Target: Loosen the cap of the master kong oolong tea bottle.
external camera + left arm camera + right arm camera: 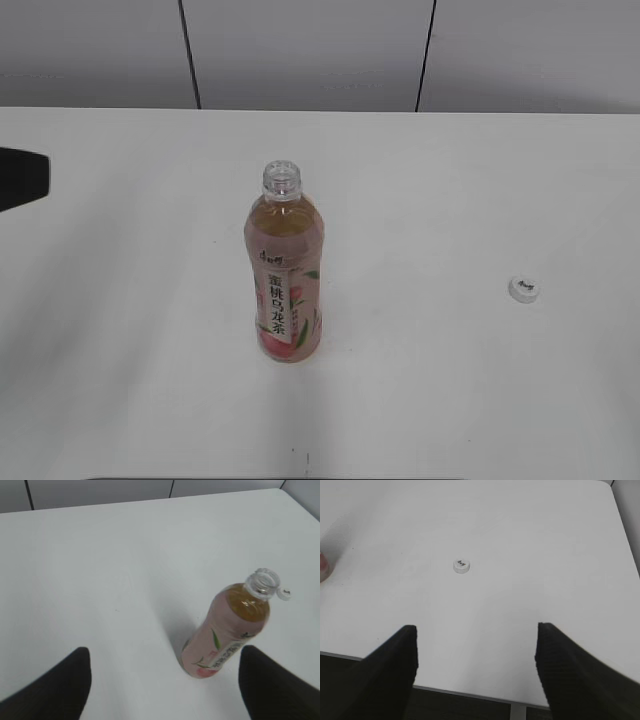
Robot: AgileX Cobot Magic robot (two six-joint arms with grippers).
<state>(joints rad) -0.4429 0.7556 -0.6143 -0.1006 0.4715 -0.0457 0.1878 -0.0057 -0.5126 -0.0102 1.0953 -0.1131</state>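
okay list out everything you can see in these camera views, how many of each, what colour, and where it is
master kong oolong tea bottle: one, clear plastic with pale amber tea and a pink peach label, standing upright near the middle of the table, neck open with no cap on it.
cap: one, white with a small dark mark on top, lying on the table apart from the bottle, toward the right side of the exterior view.
table: one, white, under both things.
wall: pale grey panels with dark seams, behind the table.
left gripper: one, black fingers spread wide, holding nothing, a little way from the bottle.
right gripper: one, black fingers spread wide, holding nothing, near the table's front edge, back from the cap.
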